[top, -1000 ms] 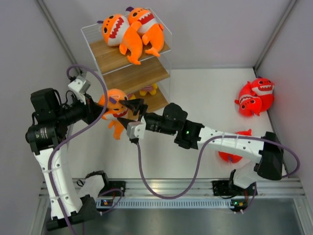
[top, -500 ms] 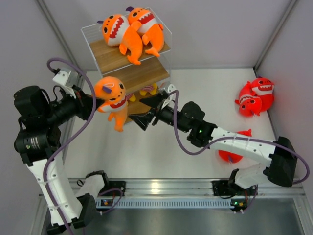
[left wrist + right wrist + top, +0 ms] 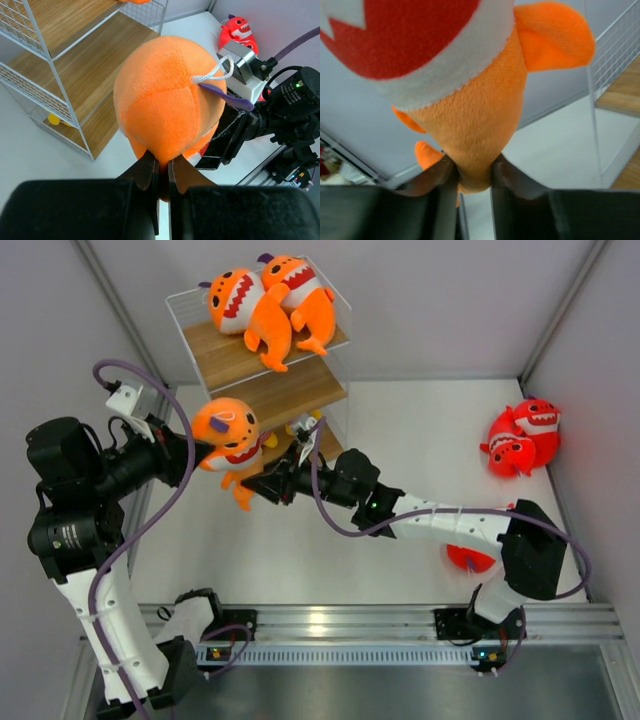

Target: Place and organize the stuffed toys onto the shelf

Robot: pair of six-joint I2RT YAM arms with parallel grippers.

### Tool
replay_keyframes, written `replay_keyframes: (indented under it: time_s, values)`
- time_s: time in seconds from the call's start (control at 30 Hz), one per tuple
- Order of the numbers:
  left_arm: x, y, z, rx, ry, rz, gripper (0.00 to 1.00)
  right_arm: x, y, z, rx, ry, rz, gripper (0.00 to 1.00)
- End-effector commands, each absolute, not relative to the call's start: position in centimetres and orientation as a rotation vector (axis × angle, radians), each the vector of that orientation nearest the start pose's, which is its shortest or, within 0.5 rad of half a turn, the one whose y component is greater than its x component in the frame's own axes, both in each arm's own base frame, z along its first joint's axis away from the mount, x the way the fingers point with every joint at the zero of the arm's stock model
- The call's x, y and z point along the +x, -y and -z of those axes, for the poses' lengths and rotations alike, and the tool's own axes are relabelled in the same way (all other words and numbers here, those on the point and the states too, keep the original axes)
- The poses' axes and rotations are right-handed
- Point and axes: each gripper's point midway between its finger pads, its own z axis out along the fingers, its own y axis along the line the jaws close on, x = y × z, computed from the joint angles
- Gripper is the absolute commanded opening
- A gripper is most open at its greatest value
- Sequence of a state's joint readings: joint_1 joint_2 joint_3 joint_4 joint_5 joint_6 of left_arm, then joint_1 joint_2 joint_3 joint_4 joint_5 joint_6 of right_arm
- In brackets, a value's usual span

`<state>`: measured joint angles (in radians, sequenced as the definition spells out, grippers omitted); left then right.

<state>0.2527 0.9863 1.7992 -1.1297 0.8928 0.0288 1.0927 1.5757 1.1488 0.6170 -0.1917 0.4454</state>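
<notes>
Worktop [image 3: 430, 430]: white, walled on three sides.

Shelf [image 3: 270, 395]: three-tier, at the far left. Two orange sharks [image 3: 268, 300] lie on the top board. The middle board is bare. A small yellow-footed figure [image 3: 300, 425] sits on the lowest board.

Red sharks: a pair [image 3: 520, 437] against the right wall, and one more [image 3: 468, 560] partly hidden under the right arm. All are well apart from the shelf.

Third orange shark [image 3: 228, 430]: in the air just in front of the shelf's near corner, held from both sides.

Left end effector [image 3: 160, 172]: clenched on a pinch of plush at the back of the shark's head.

Right end effector [image 3: 472, 172]: grasping the shark's lower body, with a finger pressed in on each side.

Step, as judged: handover or two-arm carry of the last orange shark. The next move calls for one grip to let go, then a swing across to the bare middle board.

Against half a second back, the right end effector stood spread wide beside the shelf; it has since moved left and closed on the shark. The left arm and the shark have barely shifted.
</notes>
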Motion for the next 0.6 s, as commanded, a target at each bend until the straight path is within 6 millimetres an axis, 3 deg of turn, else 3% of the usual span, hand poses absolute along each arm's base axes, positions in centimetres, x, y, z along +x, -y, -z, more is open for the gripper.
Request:
replay_keyframes:
  time_s: [0.0, 0.03, 0.1, 0.13, 0.17, 0.2, 0.23, 0.27, 0.5, 0.53, 0.57]
  values:
    - [19.4, 8.7, -46.6, 0.402, -1.726, 0.584, 0.00, 17.5, -47.9, -40.1, -0.646, -1.217, -1.500, 0.22]
    - [19.6, 8.4, -46.5, 0.387, -1.733, 0.566, 0.00, 17.6, -47.2, -41.4, -0.633, -1.190, -1.470, 0.00]
    - [20.8, 6.4, -46.1, 0.298, -1.763, 0.451, 0.00, 18.0, -46.2, -42.0, -0.624, -1.198, -1.409, 0.00]
    - [21.2, 5.4, -46.0, 0.248, -1.775, 0.393, 0.14, 18.2, -45.6, -42.7, -0.614, -1.196, -1.374, 0.00]
    - [21.7, 4.3, -45.9, 0.192, -1.784, 0.338, 0.35, 18.9, -44.1, -44.9, -0.570, -1.162, -1.307, 0.00]
    - [22.2, 2.9, -46.0, 0.134, -1.786, 0.262, 0.55, 19.3, -43.4, -45.7, -0.550, -1.174, -1.268, 0.00]
    - [22.6, 1.1, -45.9, 0.063, -1.792, 0.170, 0.86, 20.2, -42.6, -45.7, -0.545, -1.213, -1.184, 0.00]
    - [22.6, 0.6, -46.1, 0.049, -1.788, 0.137, 0.98, 20.8, -41.8, -48.0, -0.507, -1.202, -1.140, 0.00]
    - [22.0, 0.1, -46.1, 0.041, -1.781, 0.098, 0.98, 25.7, -39.3, -55.0, -0.384, -1.226, -0.812, 0.00]
    - [22.2, -0.5, -45.7, 0.014, -1.791, 0.067, 0.98, 27.0, -39.8, -54.6, -0.376, -1.238, -0.745, 0.00]
    - [22.3, -1.3, -44.9, -0.010, -1.812, 0.030, 0.98, 28.2, -38.7, -58.2, -0.288, -1.168, -0.670, 0.00]
